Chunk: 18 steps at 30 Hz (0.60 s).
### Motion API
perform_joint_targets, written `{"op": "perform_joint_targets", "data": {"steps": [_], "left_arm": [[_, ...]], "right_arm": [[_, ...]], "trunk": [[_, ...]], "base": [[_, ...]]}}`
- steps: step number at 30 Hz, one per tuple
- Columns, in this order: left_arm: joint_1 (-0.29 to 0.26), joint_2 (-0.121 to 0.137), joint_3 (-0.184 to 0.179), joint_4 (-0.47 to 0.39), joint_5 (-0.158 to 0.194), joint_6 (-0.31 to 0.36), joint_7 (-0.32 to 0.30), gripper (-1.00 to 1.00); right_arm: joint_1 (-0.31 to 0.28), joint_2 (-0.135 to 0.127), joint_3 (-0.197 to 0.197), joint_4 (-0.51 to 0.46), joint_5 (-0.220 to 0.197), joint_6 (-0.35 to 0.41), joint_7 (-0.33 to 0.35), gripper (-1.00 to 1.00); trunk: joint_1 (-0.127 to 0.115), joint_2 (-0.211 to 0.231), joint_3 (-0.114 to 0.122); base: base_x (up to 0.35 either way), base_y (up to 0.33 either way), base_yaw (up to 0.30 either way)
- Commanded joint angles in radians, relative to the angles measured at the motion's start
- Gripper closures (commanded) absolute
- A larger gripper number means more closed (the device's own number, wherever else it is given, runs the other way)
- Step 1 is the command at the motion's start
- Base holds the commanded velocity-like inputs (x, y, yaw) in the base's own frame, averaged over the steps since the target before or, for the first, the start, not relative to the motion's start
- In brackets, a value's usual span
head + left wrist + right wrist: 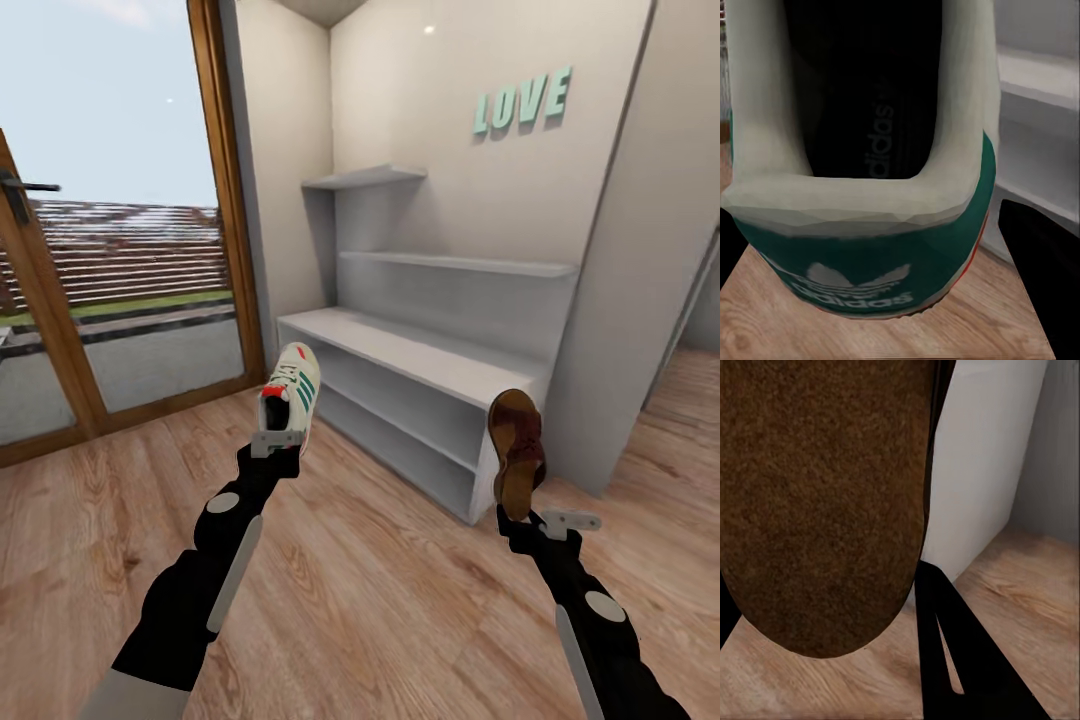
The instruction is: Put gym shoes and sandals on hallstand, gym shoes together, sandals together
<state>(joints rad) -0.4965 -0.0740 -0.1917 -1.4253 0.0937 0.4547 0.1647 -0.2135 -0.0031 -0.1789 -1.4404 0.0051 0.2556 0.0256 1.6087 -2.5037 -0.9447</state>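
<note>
My left gripper (277,430) is shut on the heel of a white gym shoe (291,392) with green stripes, held toe-up above the corridor floor (360,600). Its dark inside and green heel tab (862,277) sit close to the left wrist camera. My right gripper (520,515) is shut on a reddish-brown sandal (517,450), held upright before the right end of the hallstand (420,365). The sandal's brown footbed (821,502) covers most of the right wrist view, beside a black finger (960,660). The hallstand's bench top and low shelves are bare. The other shoe and sandal are out of view.
A wood-framed glass door (120,250) stands to the left of the hallstand. Teal letters "LOVE" (522,100) hang on the wall above the shelves. An opening to another room (700,330) lies at the far right.
</note>
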Motion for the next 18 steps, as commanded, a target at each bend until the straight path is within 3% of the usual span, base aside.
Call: {"op": "perform_joint_targets", "data": {"steps": [1,14,18], "left_arm": [[0.0,0.0,-0.002,-0.001,0.01,0.004,0.009,1.0],[0.0,0.0,-0.002,-0.001,0.01,0.004,0.009,1.0],[0.0,0.0,-0.002,-0.001,0.011,0.004,0.009,1.0]], "right_arm": [[-0.001,0.0,-0.001,-0.002,-0.002,0.007,0.0,1.0],[-0.001,0.0,-0.001,-0.002,-0.002,0.007,0.0,1.0],[-0.001,0.0,-0.001,-0.002,-0.002,0.007,0.0,1.0]], "trunk": [[-0.001,0.0,0.0],[-0.001,0.0,0.011],[-0.001,0.0,0.014]], "base": [[-0.211,0.207,-0.283],[-0.048,0.048,-0.283],[0.0,0.218,-0.283]]}}
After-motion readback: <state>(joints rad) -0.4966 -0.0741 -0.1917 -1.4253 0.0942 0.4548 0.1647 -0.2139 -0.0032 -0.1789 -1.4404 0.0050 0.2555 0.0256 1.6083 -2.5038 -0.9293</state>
